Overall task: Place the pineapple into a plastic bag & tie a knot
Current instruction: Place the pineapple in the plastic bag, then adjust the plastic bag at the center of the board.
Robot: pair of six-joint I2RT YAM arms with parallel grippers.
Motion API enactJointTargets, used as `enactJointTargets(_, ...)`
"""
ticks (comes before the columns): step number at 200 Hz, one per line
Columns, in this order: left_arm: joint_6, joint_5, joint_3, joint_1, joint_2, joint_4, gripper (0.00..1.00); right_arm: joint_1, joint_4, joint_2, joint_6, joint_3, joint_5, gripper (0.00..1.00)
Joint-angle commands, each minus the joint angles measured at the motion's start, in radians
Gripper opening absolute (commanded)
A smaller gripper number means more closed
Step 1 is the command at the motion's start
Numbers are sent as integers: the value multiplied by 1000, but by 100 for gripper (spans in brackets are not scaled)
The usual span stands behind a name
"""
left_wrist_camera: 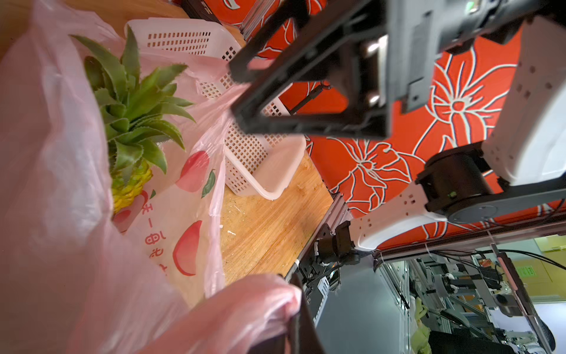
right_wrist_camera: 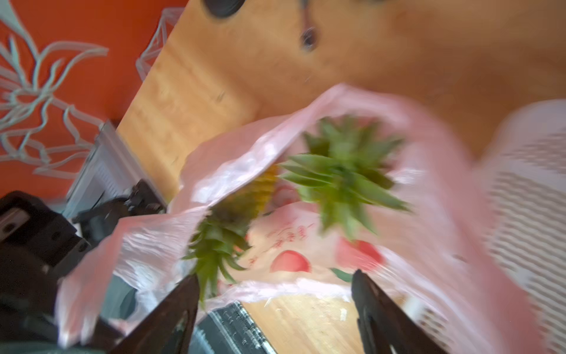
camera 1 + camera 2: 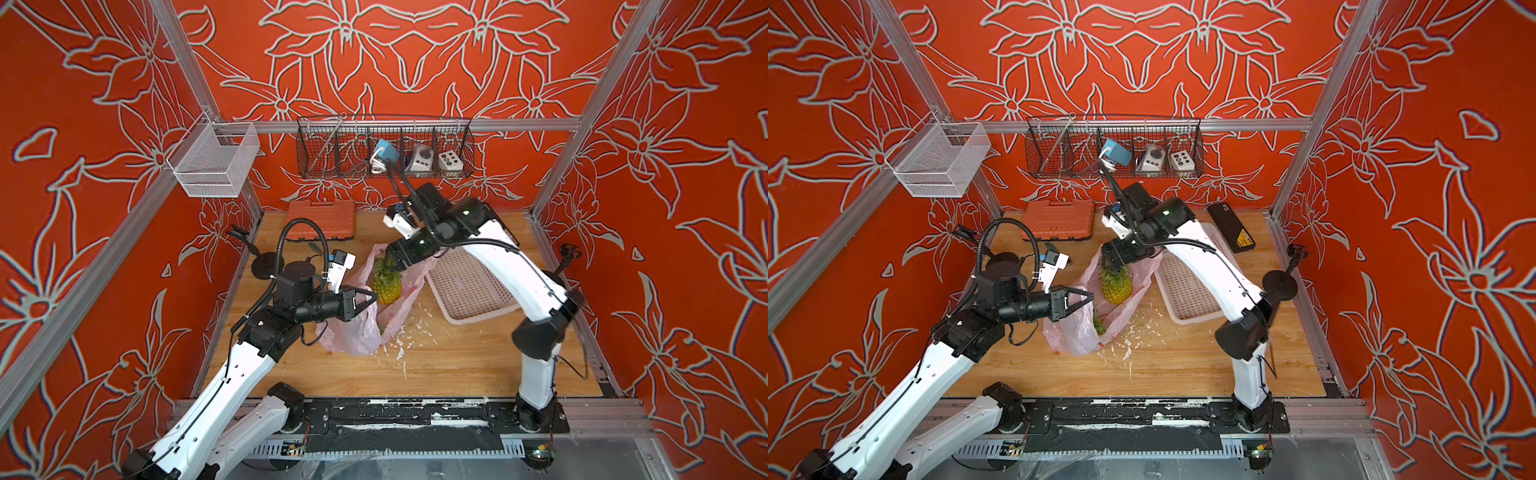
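Two leafy crowns show inside the plastic bag [image 3: 353, 332]. The pineapple [image 3: 386, 286] stands crown-up in its open mouth, and a second crown [image 2: 214, 248] lies lower down. The bag rests on the bench [image 3: 436, 361], just beside a white perforated tray [image 3: 469, 286]. The left end effector [image 3: 372, 296] is clamped on the bag's rim, holding it raised. The right end effector [image 2: 275, 275] hangs over the upright crown, jaws spread wide, gripping nothing.
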Motion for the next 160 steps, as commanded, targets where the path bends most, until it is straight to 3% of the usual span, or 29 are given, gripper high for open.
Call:
enactJointTargets(1, -1, -10, 45, 1, 7, 27, 0, -19, 62, -197, 3, -165, 260, 88)
enactJointTargets(23, -4, -8, 59, 1, 14, 27, 0, -81, 163, -339, -1, -405, 278, 91)
enactJointTargets(44, 0, -11, 74, 1, 20, 12, 0, -88, 246, -397, -17, -530, 246, 93)
enactJointTargets(121, 6, -27, 89, 1, 23, -21, 0, -118, 314, -240, -61, -495, 242, 94)
enactJointTargets(145, 13, -32, 98, 1, 22, -37, 0, -132, 311, -197, -63, -472, 232, 80)
enactJointTargets(160, 14, -41, 107, 2, 17, -44, 0, -131, 334, -200, -62, -468, 179, 57)
